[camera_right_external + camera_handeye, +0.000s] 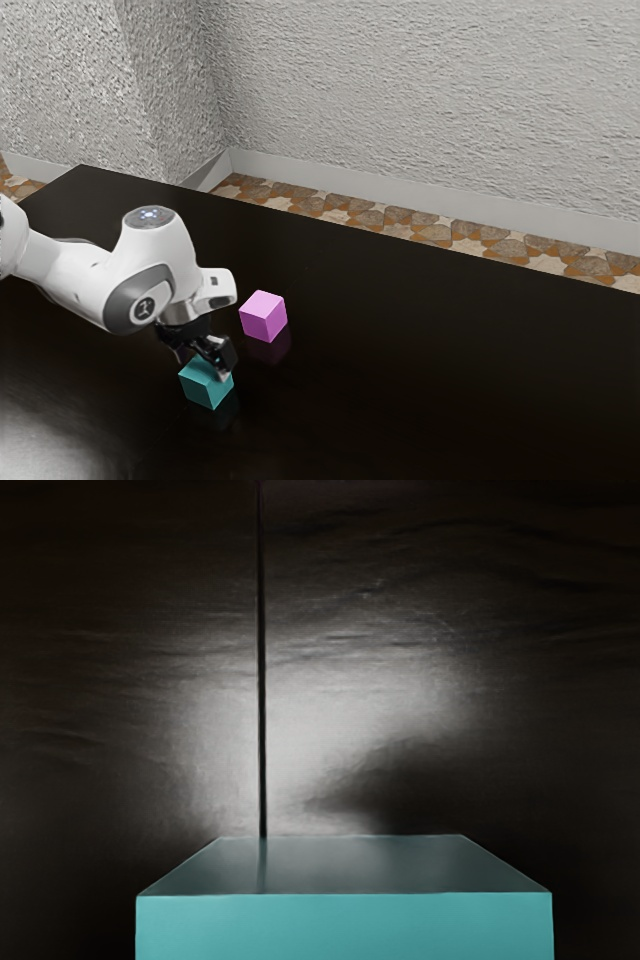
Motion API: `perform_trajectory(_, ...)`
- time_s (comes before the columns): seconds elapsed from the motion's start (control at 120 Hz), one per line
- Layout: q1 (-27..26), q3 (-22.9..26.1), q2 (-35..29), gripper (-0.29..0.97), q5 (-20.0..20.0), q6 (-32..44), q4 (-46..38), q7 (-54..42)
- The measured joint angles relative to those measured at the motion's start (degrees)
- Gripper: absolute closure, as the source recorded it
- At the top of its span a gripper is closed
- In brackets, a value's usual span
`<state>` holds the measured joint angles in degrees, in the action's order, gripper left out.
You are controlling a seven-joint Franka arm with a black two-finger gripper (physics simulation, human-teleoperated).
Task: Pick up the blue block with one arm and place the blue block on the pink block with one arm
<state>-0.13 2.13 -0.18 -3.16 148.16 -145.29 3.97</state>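
Note:
A teal-blue block [205, 386] rests on the dark table [420, 360], with its faint reflection under it. My black gripper [216, 364] is down at the block's top, tilted, with its fingers open and reaching over the block's upper edges. In the wrist view the blue block [343, 910] looms large just under my hand, its top face and one side face showing. A pink block [263, 315] stands on the table a short way beyond, toward the exterior view's right, apart from both the gripper and the blue block.
The glossy dark table stretches wide toward the exterior view's right and front. Its far edge [400, 232] borders a patterned floor and a rough grey wall. A thin seam line [261, 660] crosses the tabletop ahead of my hand.

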Motion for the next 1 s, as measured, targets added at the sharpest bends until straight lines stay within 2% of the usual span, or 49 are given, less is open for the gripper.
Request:
perform_trajectory(0.733, 0.1, 0.0, 2.9, 0.0, -0.2, 1.5, 0.4, -0.9)
perform_trajectory(1.0, 0.0, 0.0, 2.9, 0.14, 0.0, 1.8, 0.4, -1.3)
